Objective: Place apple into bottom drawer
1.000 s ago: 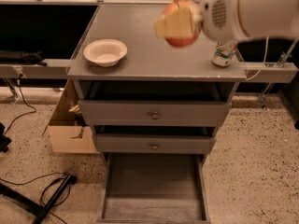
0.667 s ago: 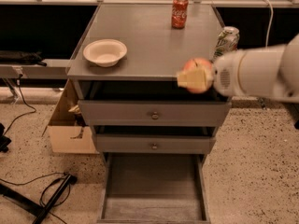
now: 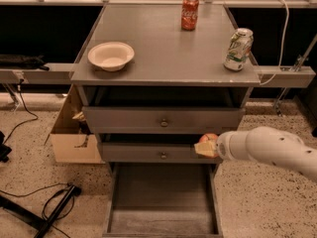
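Gripper (image 3: 204, 148), jaws on apple (image 3: 210, 137), at right end of mid drawer (image 3: 148, 153), above bottom drawer (image 3: 161, 198); bowl (image 3: 111, 55) on cabinet (image 3: 173, 53).

White gripper (image 3: 204, 147), before the grey middle drawer (image 3: 143, 153), grips a red apple (image 3: 210, 137); red can (image 3: 189, 13), cream bowl (image 3: 111, 55), grey tabletop (image 3: 168, 48).

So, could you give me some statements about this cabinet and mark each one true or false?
1. The bottom drawer is pulled open. True.
2. The apple lies inside the bottom drawer. False: the gripper holds it in front of the middle drawer, at that drawer's right end.
3. A bowl stands on the left part of the cabinet top. True.
4. The red can lies on its side. False: it stands upright at the back.
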You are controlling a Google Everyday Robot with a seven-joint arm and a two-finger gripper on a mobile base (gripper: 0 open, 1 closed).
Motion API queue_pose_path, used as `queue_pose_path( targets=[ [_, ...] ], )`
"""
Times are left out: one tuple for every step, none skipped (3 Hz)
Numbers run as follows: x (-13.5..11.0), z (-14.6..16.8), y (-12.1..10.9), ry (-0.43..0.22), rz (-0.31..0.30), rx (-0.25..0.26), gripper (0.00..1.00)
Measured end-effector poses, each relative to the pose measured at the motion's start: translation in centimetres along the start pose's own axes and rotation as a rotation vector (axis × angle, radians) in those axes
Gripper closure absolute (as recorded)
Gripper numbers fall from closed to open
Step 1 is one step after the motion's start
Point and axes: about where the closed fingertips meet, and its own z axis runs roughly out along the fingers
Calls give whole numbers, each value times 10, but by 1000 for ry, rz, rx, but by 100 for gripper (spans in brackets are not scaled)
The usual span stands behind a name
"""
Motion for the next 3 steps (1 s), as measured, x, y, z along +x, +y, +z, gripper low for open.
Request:
queue_pose_path(
  targets=[
    [62, 62, -24, 56, 45, 9, 100],
    [116, 116, -46, 38, 101, 7, 100],
    [147, 146, -59, -3, 134, 0, 100]
  ],
)
